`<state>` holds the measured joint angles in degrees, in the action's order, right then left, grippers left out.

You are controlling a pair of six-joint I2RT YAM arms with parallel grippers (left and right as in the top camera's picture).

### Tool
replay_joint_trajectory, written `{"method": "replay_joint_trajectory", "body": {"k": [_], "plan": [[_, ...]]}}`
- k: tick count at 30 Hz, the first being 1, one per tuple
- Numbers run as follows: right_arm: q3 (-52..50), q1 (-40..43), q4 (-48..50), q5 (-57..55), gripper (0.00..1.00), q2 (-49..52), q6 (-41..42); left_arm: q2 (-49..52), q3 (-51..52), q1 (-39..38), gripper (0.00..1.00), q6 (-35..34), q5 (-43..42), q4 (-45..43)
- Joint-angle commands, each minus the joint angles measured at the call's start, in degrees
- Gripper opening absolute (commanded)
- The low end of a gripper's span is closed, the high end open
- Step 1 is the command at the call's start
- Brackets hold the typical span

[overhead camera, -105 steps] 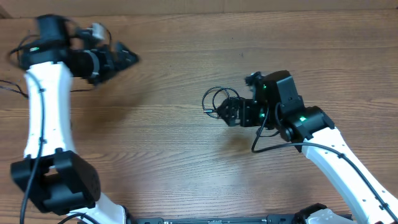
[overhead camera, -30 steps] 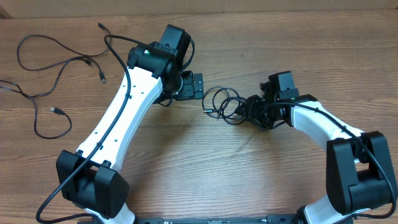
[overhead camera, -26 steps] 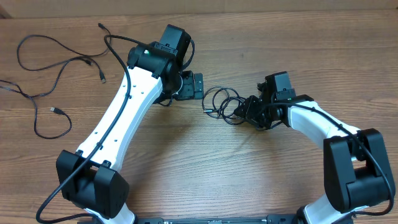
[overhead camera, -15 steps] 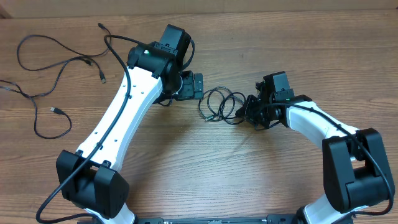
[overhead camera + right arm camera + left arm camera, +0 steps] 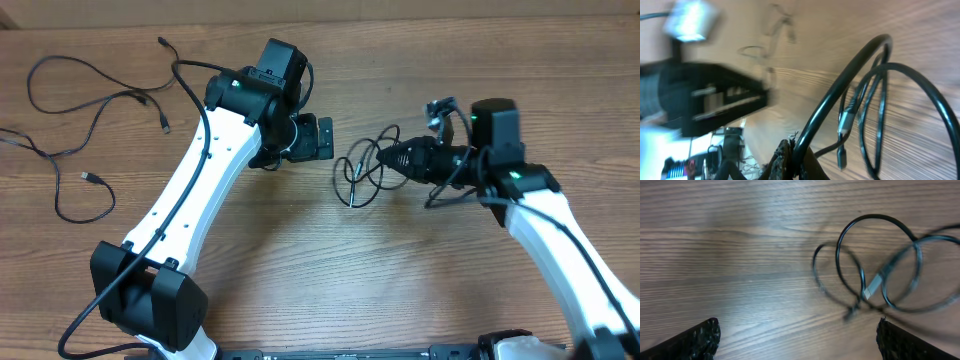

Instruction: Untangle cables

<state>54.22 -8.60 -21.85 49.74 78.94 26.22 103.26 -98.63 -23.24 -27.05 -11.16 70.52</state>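
Black looped cables (image 5: 362, 172) pinched by right claw (image 5: 384, 158), wood-grain table (image 5: 300, 280)

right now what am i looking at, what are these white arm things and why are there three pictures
It is a robot with a left arm and a right arm, working at a wooden table. The wide picture looks straight down from above. The other two come from small cameras on each wrist, so they show close-ups past that arm's own fingers. The right gripper is shut on a coiled black cable. The left gripper is open and empty, facing the coil without touching it. More loose cables lie spread on the table beyond the left arm.
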Motion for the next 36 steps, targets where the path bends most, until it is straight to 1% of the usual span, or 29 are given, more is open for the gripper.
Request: {"method": "replay_joint_trajectory", "body": {"k": [1, 5, 9, 13, 16, 19, 25, 28, 34, 36], "plan": [[0.28, 0.09, 1.05, 5.68, 0.04, -7.06, -0.52, 0.57, 0.02, -0.31, 1.0, 1.01, -4.96, -0.59], [0.28, 0.11, 3.61, 5.7, 0.04, -12.28, 2.78, 0.57, 0.02, -0.31, 1.0, 4.33, -8.98, -1.42], [0.28, 0.09, 6.88, 5.7, 0.04, -15.54, 6.91, 0.57, 0.02, -0.33, 1.0, 5.51, -11.37, -2.05], [0.28, 0.09, 9.49, 8.11, 0.04, -16.55, 11.08, 0.57, 0.02, -0.39, 1.0, 6.8, -11.37, -1.99], [0.28, 0.11, 13.84, 12.13, 0.04, -16.57, 14.62, 0.57, 0.02, -0.39, 1.0, 6.91, -11.37, -1.99], [0.28, 0.09, 16.57, 13.62, 0.04, -16.57, 16.09, 0.57, 0.02, -0.39, 1.0, 6.91, -11.41, -2.01], [0.28, 0.11, 16.74, 14.47, 0.04, -16.57, 17.55, 0.57, 0.02, -0.46, 1.0, 6.99, -11.15, -2.16], [0.28, 0.11, 17.33, 14.6, 0.04, -16.57, 17.31, 0.57, 0.02, -0.44, 1.0, 6.93, -7.78, -1.64], [0.28, 1.07, 17.29, 14.21, 0.04, -16.57, 16.83, 0.57, 0.07, -0.35, 1.0, 4.81, 5.33, 3.37], [0.28, 1.73, 17.29, 14.23, 0.04, -16.57, 16.85, 0.57, 0.17, -0.33, 0.98, 3.67, 8.76, 4.98]]}}
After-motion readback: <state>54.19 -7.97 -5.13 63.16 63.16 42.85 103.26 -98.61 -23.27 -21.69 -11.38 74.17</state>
